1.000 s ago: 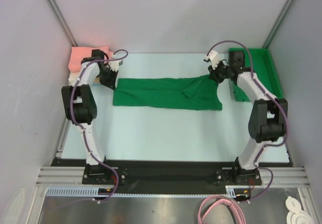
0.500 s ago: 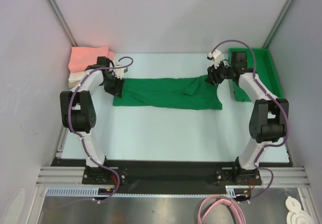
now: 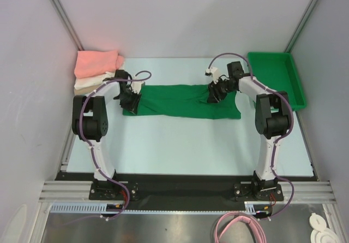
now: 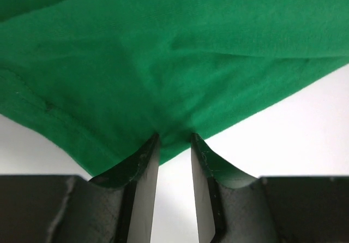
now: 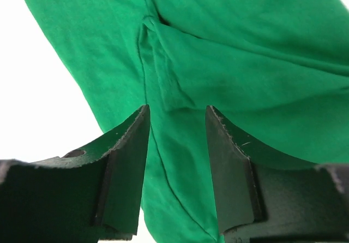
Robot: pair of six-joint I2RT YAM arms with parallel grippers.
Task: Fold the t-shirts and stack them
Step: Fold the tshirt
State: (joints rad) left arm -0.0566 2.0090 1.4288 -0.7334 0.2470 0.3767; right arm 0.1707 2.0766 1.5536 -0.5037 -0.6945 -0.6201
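While the green t-shirt [image 3: 180, 101] lies as a long band on the worktop [image 3: 180, 144], folding seems mid-way, and the next move calls for a pinch at each end. The left fingers [image 4: 146, 166] stand narrowly parted, its hem at their tips, seemingly unpinched. The right fingers [image 5: 128, 161] stand wider and empty, the sleeve seam just beyond them.

Green plastic bin [image 3: 278, 79] sits out to the right of the right gripper [image 3: 214, 94], well apart, on the pale table [image 3: 180, 144]. Far in front of it, a pink cable coil [image 3: 239, 215] and possibly white discs [image 3: 322, 232].
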